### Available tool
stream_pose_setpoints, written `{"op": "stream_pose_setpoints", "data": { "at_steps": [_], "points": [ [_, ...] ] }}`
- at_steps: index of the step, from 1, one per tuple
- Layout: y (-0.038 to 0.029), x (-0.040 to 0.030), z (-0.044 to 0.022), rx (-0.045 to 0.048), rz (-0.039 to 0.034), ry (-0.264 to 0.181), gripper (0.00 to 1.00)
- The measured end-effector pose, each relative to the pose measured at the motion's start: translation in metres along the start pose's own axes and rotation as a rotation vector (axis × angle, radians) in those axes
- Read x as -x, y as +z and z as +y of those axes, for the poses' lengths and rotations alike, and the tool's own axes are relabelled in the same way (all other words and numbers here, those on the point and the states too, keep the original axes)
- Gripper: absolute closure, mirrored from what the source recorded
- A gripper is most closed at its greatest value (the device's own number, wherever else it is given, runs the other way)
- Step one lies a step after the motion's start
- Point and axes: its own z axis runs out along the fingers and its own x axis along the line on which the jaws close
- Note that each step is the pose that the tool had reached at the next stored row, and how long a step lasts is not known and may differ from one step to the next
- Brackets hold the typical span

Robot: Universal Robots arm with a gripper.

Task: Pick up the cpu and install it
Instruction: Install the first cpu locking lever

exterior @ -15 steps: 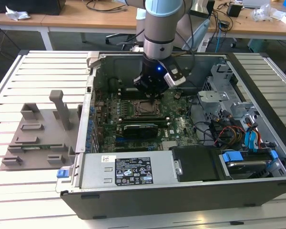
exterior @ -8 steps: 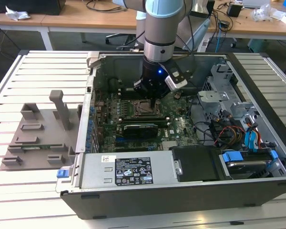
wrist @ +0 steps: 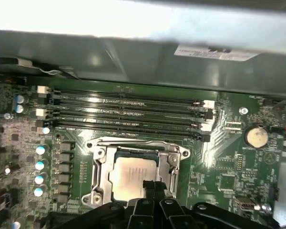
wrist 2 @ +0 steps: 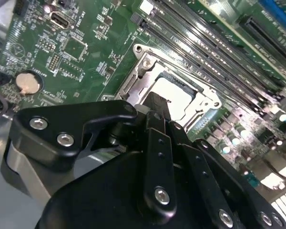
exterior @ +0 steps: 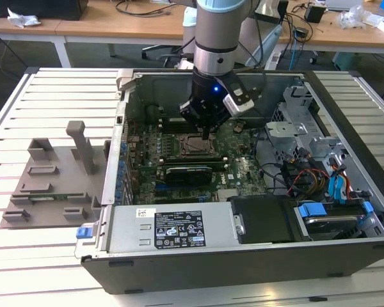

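The cpu, a small square chip with a silvery-grey top, lies flat inside the metal socket frame on the green motherboard. It also shows in the second wrist view, cpu, just beyond the black fingers. My gripper hangs inside the open computer case, directly over the socket. In both wrist views the gripper has its fingers pressed together with nothing between them, the tips close above one edge of the chip. Whether the tips touch the chip is not visible.
A grey plastic tray with upright pegs lies on the slatted table at the exterior view's left. A long black card sits just in front of the socket. Memory slots, a coin battery, drive cages and cables surround it.
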Motion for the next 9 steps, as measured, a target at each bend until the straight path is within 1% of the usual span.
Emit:
{"op": "stream_pose_setpoints", "data": {
  "at_steps": [1,2,3,4,5,7,9],
  "points": [
    [-0.0028,0.0000,-0.0002,0.0000,0.0000,0.000,0.89],
    [-0.0081,-0.0001,-0.0005,0.0000,0.0000,0.000,0.89],
    [-0.0122,-0.0001,-0.0007,0.0000,0.0000,0.000,0.89],
    [-0.0147,0.0000,-0.0008,0.0000,0.0000,0.000,0.89],
    [-0.0194,-0.0001,-0.0011,0.0001,-0.0001,0.000,0.89],
    [-0.0238,-0.0001,-0.0013,-0.0001,0.0001,0.000,0.89],
    [-0.0246,-0.0001,-0.0013,0.0003,-0.0001,0.000,0.89]
  ]
}}
